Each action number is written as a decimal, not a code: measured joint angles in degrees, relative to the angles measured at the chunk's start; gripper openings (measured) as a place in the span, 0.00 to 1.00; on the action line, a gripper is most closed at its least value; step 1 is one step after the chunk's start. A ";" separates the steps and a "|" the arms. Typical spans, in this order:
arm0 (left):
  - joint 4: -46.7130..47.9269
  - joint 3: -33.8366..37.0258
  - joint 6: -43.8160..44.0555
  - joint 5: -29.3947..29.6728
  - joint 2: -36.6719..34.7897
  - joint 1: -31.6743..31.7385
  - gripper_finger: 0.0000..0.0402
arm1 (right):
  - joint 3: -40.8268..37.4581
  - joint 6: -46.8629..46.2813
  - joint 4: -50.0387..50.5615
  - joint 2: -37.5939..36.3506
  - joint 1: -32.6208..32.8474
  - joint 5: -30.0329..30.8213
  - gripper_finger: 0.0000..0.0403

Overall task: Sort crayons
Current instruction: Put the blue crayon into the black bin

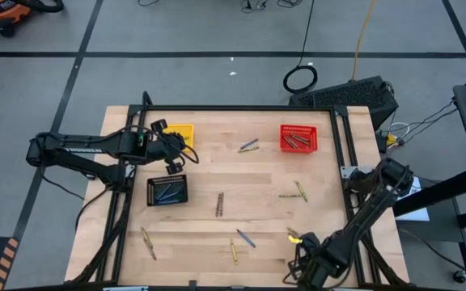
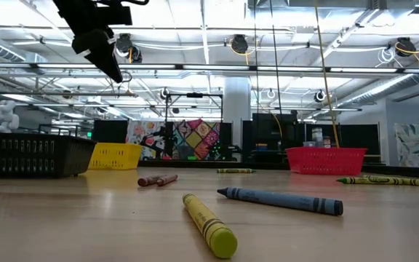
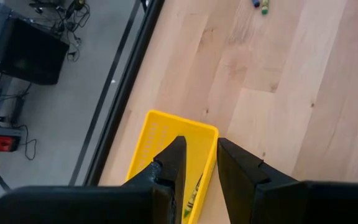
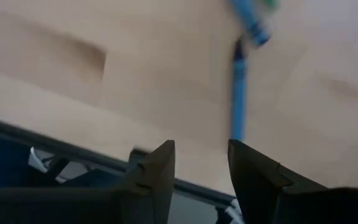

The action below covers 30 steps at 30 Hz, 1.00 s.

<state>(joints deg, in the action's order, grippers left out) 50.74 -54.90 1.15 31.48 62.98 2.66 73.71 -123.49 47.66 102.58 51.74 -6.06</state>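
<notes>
The wooden table (image 1: 217,174) carries three mesh baskets along its far half: a black basket (image 1: 167,191) at the left, a yellow basket (image 1: 183,133) at the far left, and a red basket (image 1: 298,138) at the far right.

The left arm reaches in from the left edge, and the left gripper (image 1: 168,145) hangs above the table at the near edge of the yellow basket. In the left wrist view its fingers (image 3: 169,171) stand a narrow gap apart, with a yellow crayon (image 3: 193,191) showing between them; whether it is gripped or lies in the basket cannot be told.

The right arm is folded at the near right corner. The right gripper (image 1: 304,250) sits low near the table's near edge, fingers parted, nothing between them; a blue crayon (image 4: 239,99) lies just ahead of it.

Loose crayons (image 1: 220,204) lie scattered over the middle and near half of the table, some of them in close pairs. More rest in the black and red baskets. Open board remains between the baskets.
</notes>
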 joint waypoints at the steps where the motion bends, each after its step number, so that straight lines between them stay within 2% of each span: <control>1: -0.31 -0.02 -0.01 0.00 0.00 0.00 0.21 | 0.00 -0.55 -0.98 0.74 0.33 -0.13 0.33; 8: -4.31 0.00 -0.02 0.00 0.00 0.02 0.21 | 0.00 -3.53 -2.01 4.29 2.40 -3.18 0.33; 16: -4.92 -0.02 -0.02 -0.24 0.00 0.01 0.21 | 0.00 -6.72 -0.32 5.20 3.74 -2.89 0.33; 26: -5.41 0.00 -0.04 -0.31 0.00 0.00 0.21 | 0.28 -5.01 -0.88 9.42 3.88 -3.18 0.33; 30: -5.40 -0.01 -0.02 -0.31 -0.01 0.00 0.21 | 0.25 -4.86 -0.78 9.75 3.86 -3.17 0.29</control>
<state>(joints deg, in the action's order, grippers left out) 45.34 -54.91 1.13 31.18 62.98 2.66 73.96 -128.35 46.88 112.33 55.59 -9.23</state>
